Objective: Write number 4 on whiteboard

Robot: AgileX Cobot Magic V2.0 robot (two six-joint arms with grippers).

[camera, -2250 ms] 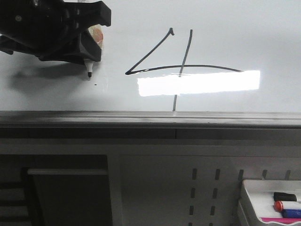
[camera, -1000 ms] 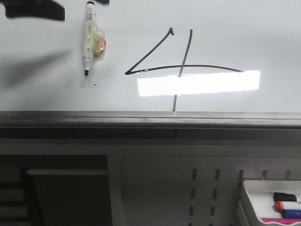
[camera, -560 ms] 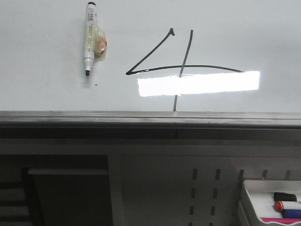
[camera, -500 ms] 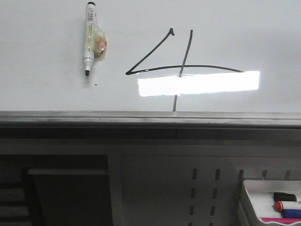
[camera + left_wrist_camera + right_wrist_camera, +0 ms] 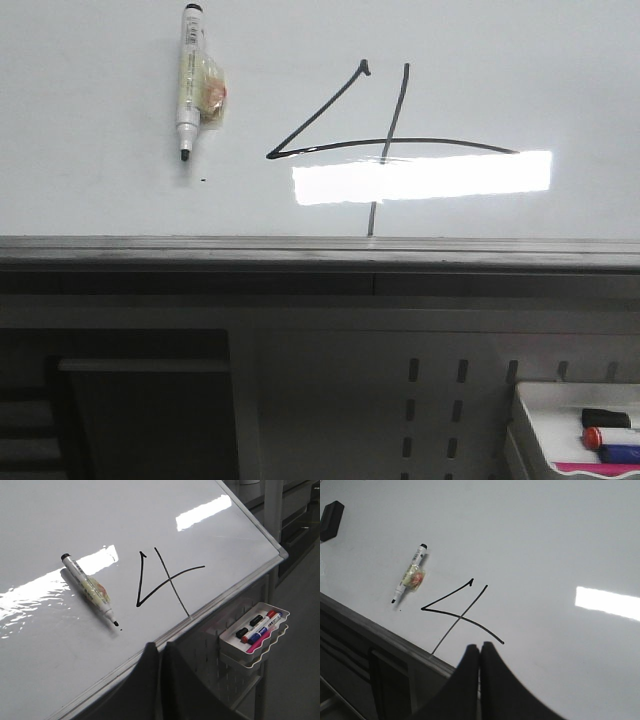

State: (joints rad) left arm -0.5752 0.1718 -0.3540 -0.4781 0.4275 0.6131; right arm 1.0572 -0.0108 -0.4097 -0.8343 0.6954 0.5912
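The number 4 point(image 5: 385, 143) is drawn in thin black lines on the whiteboard point(image 5: 90, 200), just above a bright light reflection. It also shows in the left wrist view as the number 4 point(image 5: 171, 578) and in the right wrist view as the number 4 point(image 5: 462, 615). An uncapped marker point(image 5: 189, 80) with a yellowish wrap lies loose on the board left of it, tip toward the near edge. My left gripper point(image 5: 161, 645) is shut and empty, over the board's near edge. My right gripper point(image 5: 479, 646) is shut and empty, off to the right of the 4. Neither gripper shows in the front view.
A tiny black dot point(image 5: 203, 181) sits just below the marker tip. The grey frame edge point(image 5: 320, 250) runs along the board's front. A white tray point(image 5: 530, 392) with spare markers hangs on the perforated panel at lower right. My left gripper shows far off in the right wrist view.
The left gripper held the marker at the board's upper left, let it go and drew back out of the front view. The marker has lain still since.
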